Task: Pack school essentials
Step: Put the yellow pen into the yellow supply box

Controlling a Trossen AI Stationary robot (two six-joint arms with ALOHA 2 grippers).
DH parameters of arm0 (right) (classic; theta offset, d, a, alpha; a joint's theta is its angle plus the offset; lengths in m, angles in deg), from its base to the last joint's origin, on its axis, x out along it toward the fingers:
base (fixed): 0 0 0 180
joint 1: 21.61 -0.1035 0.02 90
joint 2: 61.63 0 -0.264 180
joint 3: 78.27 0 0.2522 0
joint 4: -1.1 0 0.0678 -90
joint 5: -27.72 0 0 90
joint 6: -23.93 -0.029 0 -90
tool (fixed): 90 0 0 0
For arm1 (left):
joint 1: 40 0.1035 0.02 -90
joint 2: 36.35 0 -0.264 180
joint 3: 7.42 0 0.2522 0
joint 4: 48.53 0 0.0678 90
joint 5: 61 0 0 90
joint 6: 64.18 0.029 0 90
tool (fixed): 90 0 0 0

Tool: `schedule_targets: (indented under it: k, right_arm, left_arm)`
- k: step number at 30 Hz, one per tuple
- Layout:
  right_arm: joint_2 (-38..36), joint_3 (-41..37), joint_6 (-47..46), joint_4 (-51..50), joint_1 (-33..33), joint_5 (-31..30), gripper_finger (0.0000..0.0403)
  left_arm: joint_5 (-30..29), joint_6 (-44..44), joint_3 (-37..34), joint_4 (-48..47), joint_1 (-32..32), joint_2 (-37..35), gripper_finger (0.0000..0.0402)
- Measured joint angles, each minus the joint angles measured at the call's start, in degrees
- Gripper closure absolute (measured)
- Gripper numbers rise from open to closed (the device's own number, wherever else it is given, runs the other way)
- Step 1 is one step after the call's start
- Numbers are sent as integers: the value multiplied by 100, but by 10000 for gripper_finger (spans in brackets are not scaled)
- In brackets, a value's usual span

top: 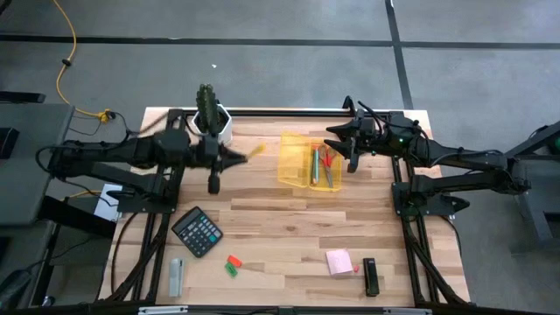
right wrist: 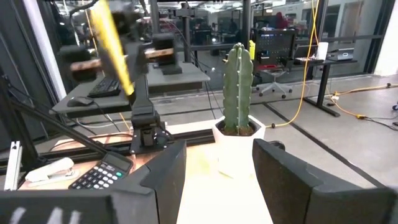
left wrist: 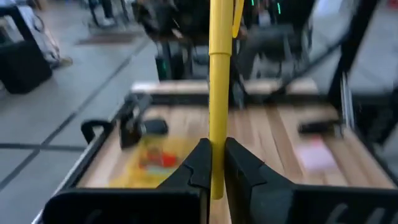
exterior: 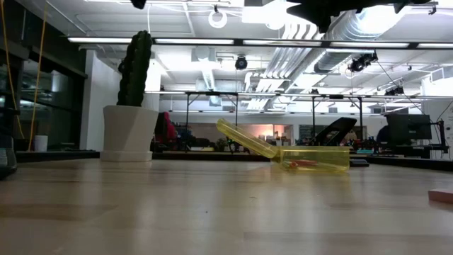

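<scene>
While the translucent yellow plastic pencil case (top: 309, 160) lies open at the table's far centre, lid tilted back to receive items, the left gripper (left wrist: 216, 163) is clamped on the thin yellow pen (left wrist: 219, 93), carried aloft just left of the case (presumably for insertion). Red-handled scissors (top: 327, 161) and teal pen (top: 315, 164) lie inside. The right gripper (right wrist: 214, 163) waits spread beside the case's right edge.
</scene>
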Motion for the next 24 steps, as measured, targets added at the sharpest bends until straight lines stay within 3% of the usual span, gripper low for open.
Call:
schedule_targets:
  k: [8, 16, 24]
  right_arm:
    - [0, 0, -1, 144, -2, 63, 224]
    - [0, 0, -1, 204, -2, 90, 224]
    - [0, 0, -3, 205, -2, 217, 224]
  left_arm:
    - [1801, -586, -187, 2180, 1099, 473, 395]
    - [1700, -1610, -1385, 4675, 1277, 1042, 395]
    - [1563, -1715, -1526, 5163, 1274, 1243, 394]
